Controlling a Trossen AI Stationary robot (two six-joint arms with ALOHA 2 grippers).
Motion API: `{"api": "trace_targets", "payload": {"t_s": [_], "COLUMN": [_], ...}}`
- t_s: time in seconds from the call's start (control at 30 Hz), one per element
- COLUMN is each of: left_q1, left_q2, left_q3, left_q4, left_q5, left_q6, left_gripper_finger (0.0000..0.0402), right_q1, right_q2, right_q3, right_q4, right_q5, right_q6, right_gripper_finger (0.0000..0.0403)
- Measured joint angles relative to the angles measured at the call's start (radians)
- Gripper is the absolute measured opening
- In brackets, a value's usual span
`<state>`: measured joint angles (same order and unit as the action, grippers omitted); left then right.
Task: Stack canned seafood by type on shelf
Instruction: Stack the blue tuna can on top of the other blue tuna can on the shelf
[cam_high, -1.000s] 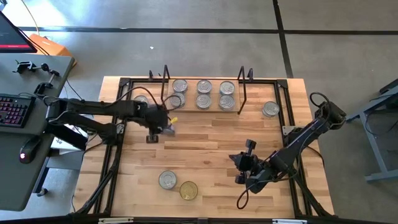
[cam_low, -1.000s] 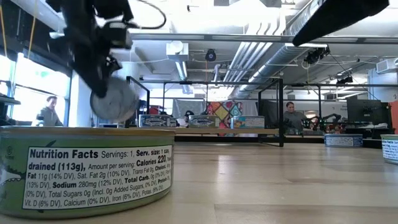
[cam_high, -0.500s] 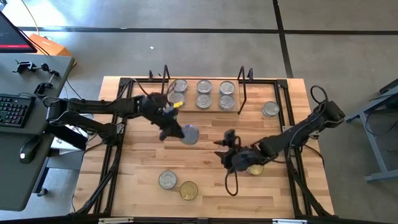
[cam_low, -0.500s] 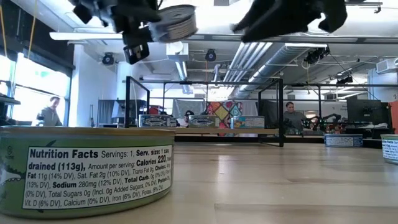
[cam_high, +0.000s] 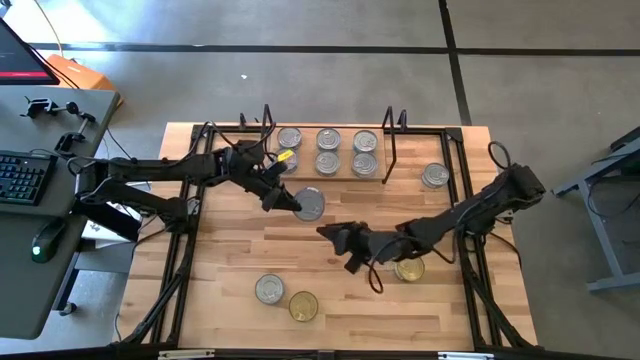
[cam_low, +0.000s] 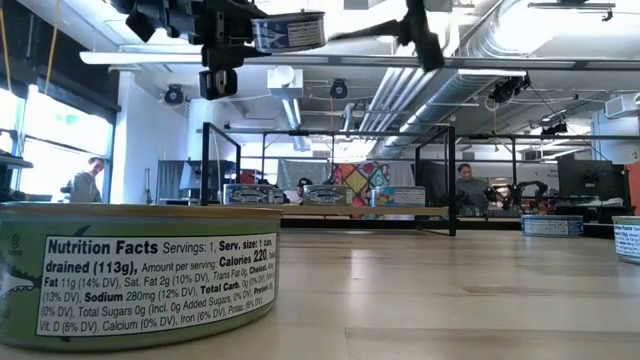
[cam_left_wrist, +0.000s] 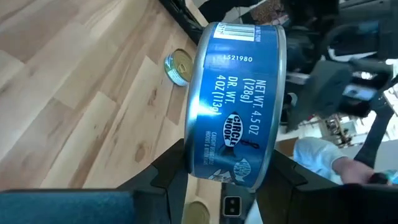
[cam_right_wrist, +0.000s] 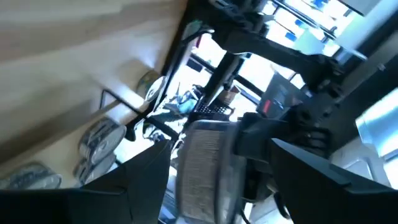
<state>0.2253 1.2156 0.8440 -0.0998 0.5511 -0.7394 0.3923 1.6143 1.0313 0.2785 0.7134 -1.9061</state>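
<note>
from above, the shelf (cam_high: 325, 172) sits at the far edge of the table (cam_high: 330, 235), its black wire frames at both ends, and six silver-lidded tins (cam_high: 327, 151) stand on it in two rows of three. the left gripper (cam_high: 296, 203) hangs over the table just in front of the shelf, clamped on a silver-lidded tin (cam_high: 310, 204). the right gripper (cam_high: 335, 240) reaches toward that tin from farther in front of the shelf, its fingers spread with nothing between them. a gold-lidded tin (cam_high: 409, 269) lies beside the right arm, well in front of the shelf; a silver tin (cam_high: 269, 289) and a gold tin (cam_high: 303, 306) sit side by side, touching or nearly so, farther out still, and one more silver tin (cam_high: 435, 176) rests just past the shelf's right frame. at table height, the held tin (cam_low: 289, 31) rides high above the shelf (cam_low: 340, 209) in the left gripper (cam_low: 240, 40), lid level, with the right gripper (cam_low: 420, 30) close beside it. three tins (cam_low: 328, 194) show on the shelf, and a green-labelled tin (cam_low: 140, 270) fills the near corner. people sit in the room beyond. the left wrist view shows the blue-labelled tin (cam_left_wrist: 236, 102) pinched across its flat faces between the two dark fingers (cam_left_wrist: 168, 180), with a gold tin (cam_left_wrist: 176, 66) on the wood beyond. the right wrist view shows its own fingers (cam_right_wrist: 146, 171) set wide apart and empty, the held tin (cam_right_wrist: 202, 168) just ahead between them, and the tins on the shelf (cam_right_wrist: 102, 140) farther off.
</note>
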Motion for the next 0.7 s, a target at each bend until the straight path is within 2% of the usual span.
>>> {"api": "trace_targets", "payload": {"t_s": [0.27,0.43,0.6,0.7], "left_q1": [0.0,-0.004,0.001,0.029], "left_q2": [0.0,-0.001,-0.001,0.0], "left_q3": [0.0,0.0,-0.002,-0.003], "left_q4": [0.048,0.065,0.124,0.141], "left_q5": [0.0,-0.001,0.012,0.014], "left_q6": [-0.045,-0.068,-0.061,-0.012], "left_gripper_finger": [0.013,0.0131,0.015,0.0175], "right_q1": [-0.104,-0.136,-0.162,-0.161], "right_q2": [0.024,0.024,0.021,0.02], "right_q3": [0.008,0.008,0.009,0.01], "right_q4": [0.078,0.171,0.173,0.158], "right_q5": [-0.066,-0.117,-0.126,-0.117], "right_q6": [-0.1,-0.074,0.104,0.226], "right_gripper_finger": [0.0256,0.0211,0.0121,0.012]}}
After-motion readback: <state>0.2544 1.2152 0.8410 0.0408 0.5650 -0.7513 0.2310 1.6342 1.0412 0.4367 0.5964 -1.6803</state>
